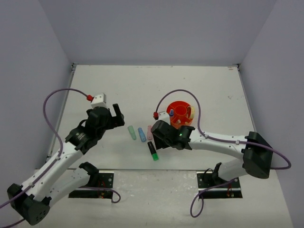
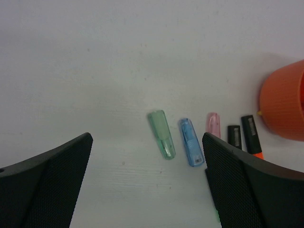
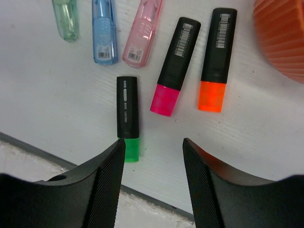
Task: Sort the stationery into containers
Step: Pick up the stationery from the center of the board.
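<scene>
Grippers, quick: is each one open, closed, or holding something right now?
Left gripper: open, holding nothing.
Right gripper: open, holding nothing; the black marker with a green cap lies just outside it.

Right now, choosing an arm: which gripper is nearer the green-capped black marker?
Right. The right gripper hangs just above the green-capped marker; the left gripper is off to its left, beyond the pastel green marker.

I see tabletop (image 3: pixel 266 118) matt white, faintly grained | green marker (image 2: pixel 161 134), blue marker (image 2: pixel 191 141), pink marker (image 3: pixel 142 33): glossy see-through tinted plastic | pink-capped marker (image 3: pixel 175 66), orange-capped marker (image 3: pixel 216 59), green-capped marker (image 3: pixel 128 118): smooth black plastic bodies, white print, translucent bright caps | organiser (image 3: pixel 282 33): orange plastic, ribbed wall | right gripper (image 3: pixel 153 147) pads (image 3: pixel 102 190): matt black, finely dimpled
</scene>
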